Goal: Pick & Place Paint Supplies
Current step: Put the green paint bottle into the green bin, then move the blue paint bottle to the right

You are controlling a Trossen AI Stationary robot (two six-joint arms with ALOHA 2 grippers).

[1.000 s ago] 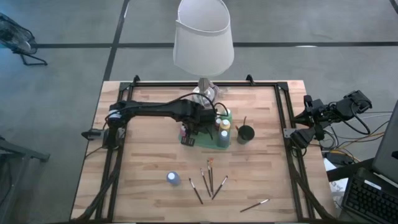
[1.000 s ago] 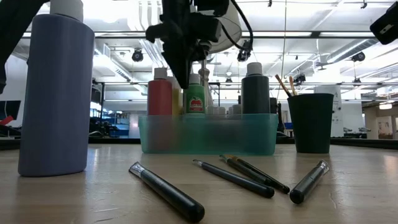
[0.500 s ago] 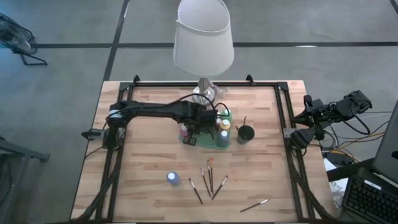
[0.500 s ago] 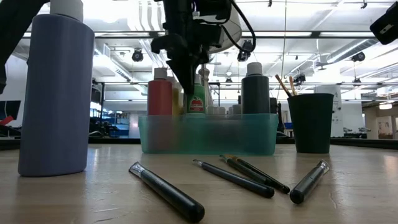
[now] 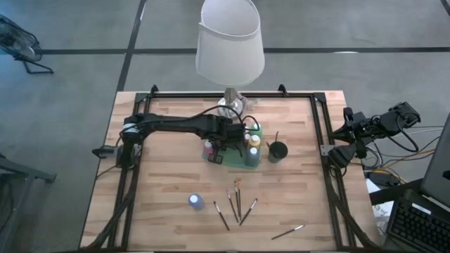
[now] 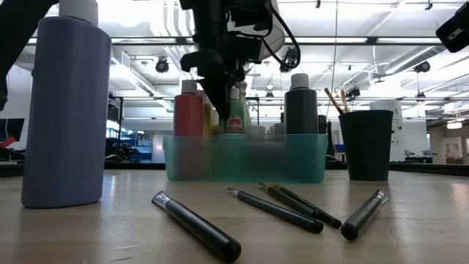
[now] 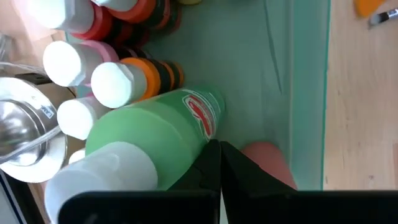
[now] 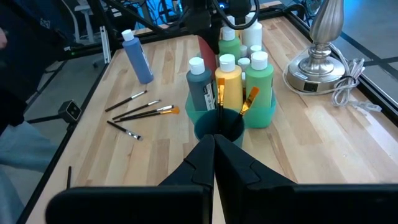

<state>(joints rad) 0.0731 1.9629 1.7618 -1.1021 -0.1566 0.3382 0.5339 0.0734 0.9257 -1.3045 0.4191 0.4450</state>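
A teal tray (image 5: 232, 160) mid-table holds several white-capped paint bottles standing on their bases. One of them is a green bottle (image 7: 155, 134). My left gripper (image 7: 219, 149) is shut and points down into the tray, close beside that green bottle (image 6: 235, 117). A blue bottle (image 5: 196, 202) stands alone nearer the front, with several paintbrushes (image 5: 238, 204) lying flat next to it. More brushes stick out of a dark cup (image 5: 278, 150) right of the tray. My right gripper (image 8: 213, 149) is shut and waits just inside the table's right edge. My left gripper comes down from above with its fingers shut and nothing between them. Its tips stand right beside the green bottle's labelled side (image 7: 202, 121). I cannot tell whether they touch it.
A lamp with a white shade (image 5: 230, 42) stands behind the tray, its silver base (image 8: 323, 62) close to the tray's far side. One brush (image 5: 288, 230) lies apart at the front right. Bare wood lies to the left and right of the tray.
My left gripper has sunk a little among the bottles in the tray and stayed shut. The green bottle beside it has shifted a little to the right; the other bottles and the brushes stand as before.
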